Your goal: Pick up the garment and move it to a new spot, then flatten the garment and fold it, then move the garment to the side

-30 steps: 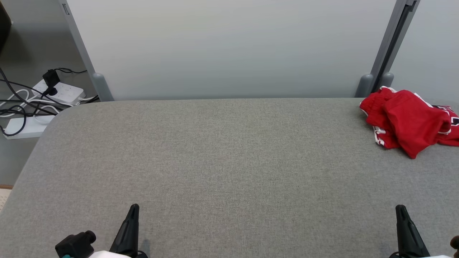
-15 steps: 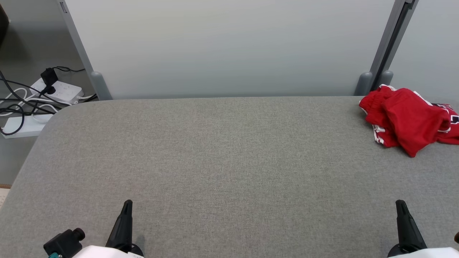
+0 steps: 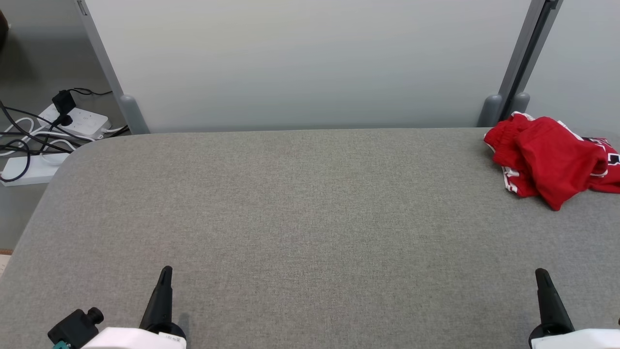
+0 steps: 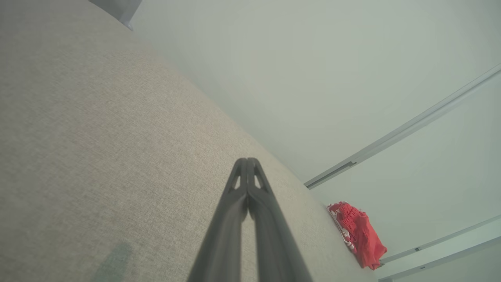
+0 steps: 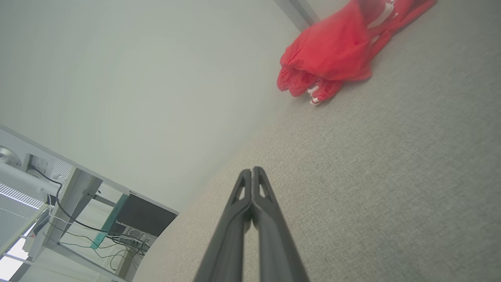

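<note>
The garment [image 3: 552, 160] is a crumpled red piece with white trim, lying at the far right of the grey table [image 3: 300, 208] close to the back edge. It also appears in the left wrist view [image 4: 358, 233] and the right wrist view [image 5: 332, 51]. My left gripper [image 3: 165, 272] sits at the lower left, shut and holding nothing, far from the garment. At the lower right my right gripper [image 3: 541, 275] is shut and empty too, well in front of the garment. In each wrist view the two dark fingers [image 4: 247, 164] [image 5: 252, 172] press together.
A pale partition wall [image 3: 310, 63] with grey posts [image 3: 503, 106] runs along the table's back edge. Power strips and cables [image 3: 53, 131] lie on the floor beyond the table's left corner. The grey cloth surface stretches wide between the two grippers.
The head camera has tilted a little, so the whole picture has shifted. Both grippers stay shut; more of each white forearm shows at the bottom edge. The garment lies as before.
</note>
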